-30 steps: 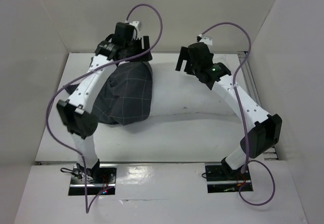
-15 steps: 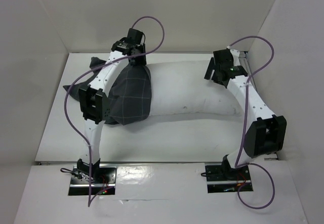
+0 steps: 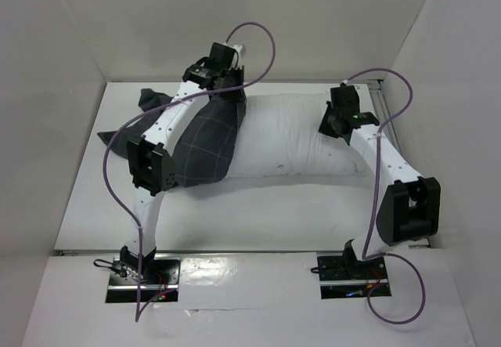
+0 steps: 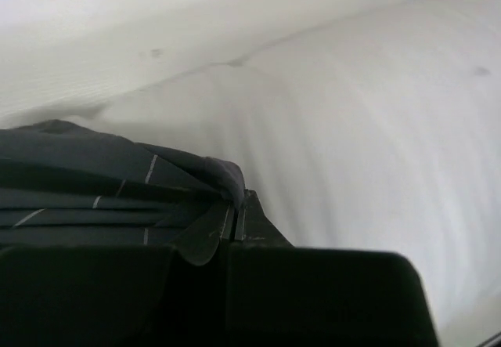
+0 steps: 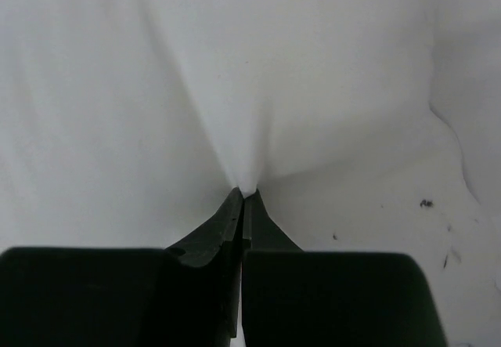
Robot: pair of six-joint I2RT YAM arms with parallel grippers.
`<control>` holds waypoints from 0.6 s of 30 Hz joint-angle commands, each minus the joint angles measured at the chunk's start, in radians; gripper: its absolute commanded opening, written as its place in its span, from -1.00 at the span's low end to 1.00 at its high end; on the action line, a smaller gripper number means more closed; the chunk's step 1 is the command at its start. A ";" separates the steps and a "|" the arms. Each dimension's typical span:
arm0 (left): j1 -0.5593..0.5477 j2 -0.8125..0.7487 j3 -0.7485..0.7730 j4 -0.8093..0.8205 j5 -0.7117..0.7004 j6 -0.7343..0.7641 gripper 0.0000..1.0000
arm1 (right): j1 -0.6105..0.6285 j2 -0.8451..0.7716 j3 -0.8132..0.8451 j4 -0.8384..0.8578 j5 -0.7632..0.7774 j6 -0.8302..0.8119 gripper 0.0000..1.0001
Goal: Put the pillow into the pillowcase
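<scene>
The pillow (image 3: 297,139) lies lengthwise along the far edge of the tabletop (image 3: 258,214), its bare white right end reaching toward the far right corner. Only its left end sits inside the pillowcase (image 3: 205,145), and the mouth of that dark checked sack crosses the pillow just beside the left arm. The slack remainder of the pillowcase trails in dark folds toward the tabletop's left edge and far left corner. The left gripper (image 4: 237,206) is at the far side of the sack's mouth, jaws closed together on a fold of the checked cloth that bunches over their tips. The right gripper (image 5: 244,194) is over the pillow near its right end, jaws pressed together and pinching a small peak of the white cover, with creases fanning out from the pinch.
</scene>
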 commanded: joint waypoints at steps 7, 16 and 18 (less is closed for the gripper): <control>-0.197 -0.040 0.102 0.119 0.260 -0.020 -1.00 | 0.244 -0.192 0.116 0.055 -0.059 0.069 -1.00; -0.217 -0.035 0.072 0.098 0.195 0.009 0.05 | 0.253 -0.278 -0.099 0.026 0.017 0.182 -1.00; -0.217 -0.089 0.072 0.084 0.153 0.035 0.59 | 0.253 -0.278 -0.150 0.045 0.017 0.182 -1.00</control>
